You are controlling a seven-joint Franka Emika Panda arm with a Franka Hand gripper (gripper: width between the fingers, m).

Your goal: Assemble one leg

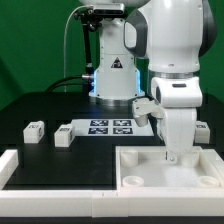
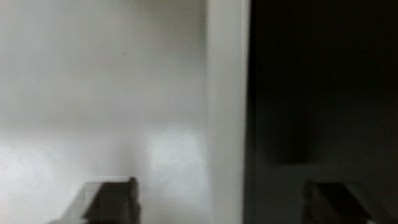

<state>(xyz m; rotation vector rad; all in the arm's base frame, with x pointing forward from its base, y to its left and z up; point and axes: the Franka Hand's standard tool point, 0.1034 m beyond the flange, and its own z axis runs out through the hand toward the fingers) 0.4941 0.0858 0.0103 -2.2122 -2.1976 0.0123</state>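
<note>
Exterior view: hand (image 1: 177,152) sits low at the far rim of the large white tray piece (image 1: 170,188), holding nothing. Wrist view shows the fingers (image 2: 107,203) apart with a white-to-dark edge running between them, probably the tray rim against the bench (image 2: 329,90). One leg (image 1: 63,137) lies on the bench at 9 o'clock from the marker board (image 1: 110,127). 2nd leg (image 1: 35,130) is just past it, also at 9 o'clock. Both are well apart from the hand.

Risks:
- Dropping further likely lands 1 finger on the rim and shoves or tips the tray.
- A low traverse toward 9 o'clock could clip the tray wall or the marker board.
- The leg is small, so an off-centre close could twist it out.
</note>
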